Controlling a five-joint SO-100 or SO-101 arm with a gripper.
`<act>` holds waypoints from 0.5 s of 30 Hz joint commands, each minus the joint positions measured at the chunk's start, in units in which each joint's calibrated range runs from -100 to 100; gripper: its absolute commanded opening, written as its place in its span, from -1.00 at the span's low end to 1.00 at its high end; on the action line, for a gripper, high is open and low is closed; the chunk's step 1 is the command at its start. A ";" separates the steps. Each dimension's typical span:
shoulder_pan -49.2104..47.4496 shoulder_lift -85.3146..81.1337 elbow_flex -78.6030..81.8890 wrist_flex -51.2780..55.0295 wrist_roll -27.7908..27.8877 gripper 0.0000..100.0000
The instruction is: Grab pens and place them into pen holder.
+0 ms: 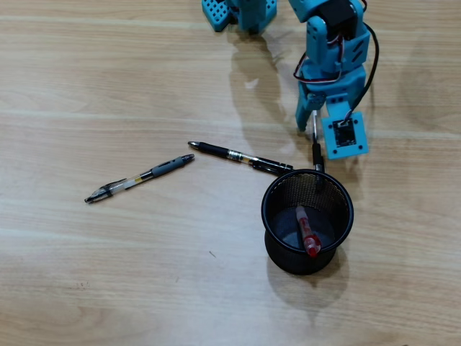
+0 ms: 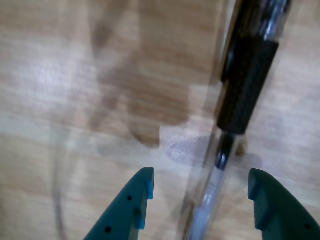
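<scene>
Overhead: hand (image 1: 315, 130) at upper right, just above the holder (image 1: 268, 209) rim, fingers spread in the wrist view (image 2: 200, 185) with the clear pen (image 2: 245, 85) lying between them, not clamped. Red pen (image 1: 308, 234) sits inside the holder at lower right of centre. Black pen (image 1: 238, 157) lies at centre, its end by the holder rim; grey pen (image 1: 140, 177) lies left on the tabletop (image 1: 108, 281).

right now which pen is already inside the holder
The red-and-white pen, lying inside the black mesh pen holder; the other pens are outside it.
</scene>
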 commanded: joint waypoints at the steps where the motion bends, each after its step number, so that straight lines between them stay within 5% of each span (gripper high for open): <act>1: -1.52 2.50 -0.38 -3.38 -2.09 -0.56; 10: -2.06 3.52 -0.38 -3.38 -2.41 -0.59; 15: -1.79 3.52 -0.38 -3.02 -2.41 -0.91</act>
